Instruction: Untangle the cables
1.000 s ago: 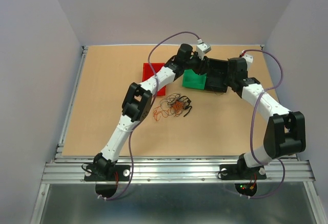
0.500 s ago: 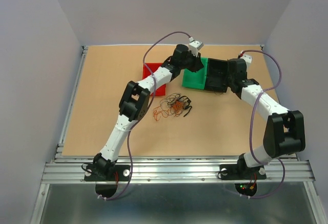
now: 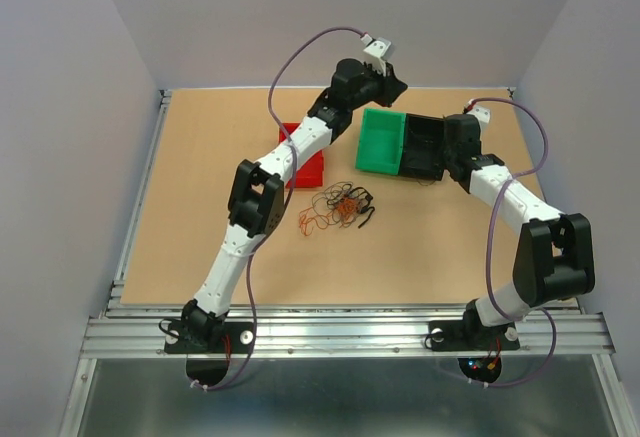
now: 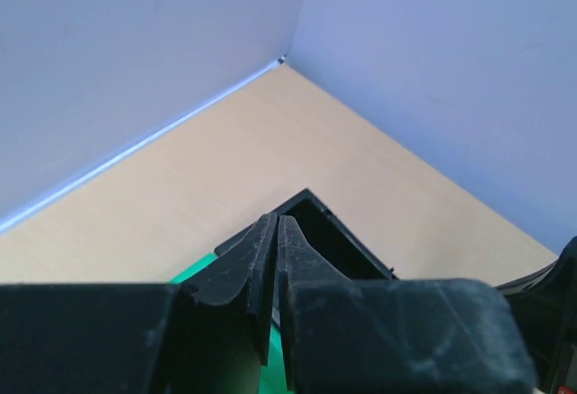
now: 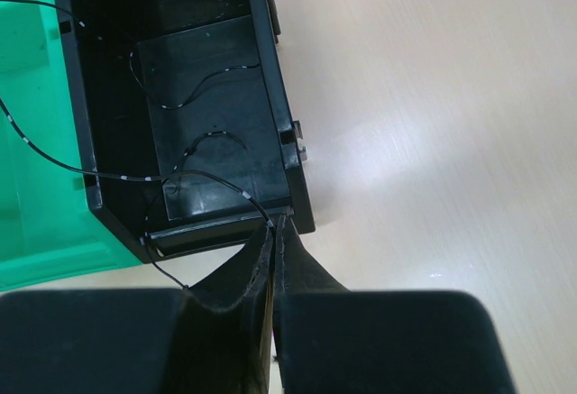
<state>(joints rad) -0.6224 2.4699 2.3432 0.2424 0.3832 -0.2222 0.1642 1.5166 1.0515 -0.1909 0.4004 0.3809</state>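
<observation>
The cables point(image 3: 335, 207), a small tangle of thin black, orange-red and brownish wires, lie on the table between the arms, and no gripper touches them. My right gripper point(image 5: 277, 221) is shut on one thin black wire point(image 5: 135, 178) at the near rim of the black bin point(image 5: 279, 96). That wire runs left across the bin and over the green bin point(image 5: 36, 223). More short black wires point(image 5: 194, 96) lie inside the black bin. My left gripper point(image 4: 276, 218) hangs high above the green bin point(image 3: 380, 142), its jaws nearly together with nothing seen between them.
A red bin point(image 3: 305, 162) sits left of the green one, partly under the left arm. The green and black bins point(image 3: 422, 147) stand side by side at the back right. The back wall and right wall stand close behind the bins.
The left arm has lifted its gripper up and back from the green bin, and its jaws have closed. The right arm and the cable bunch have not moved.
</observation>
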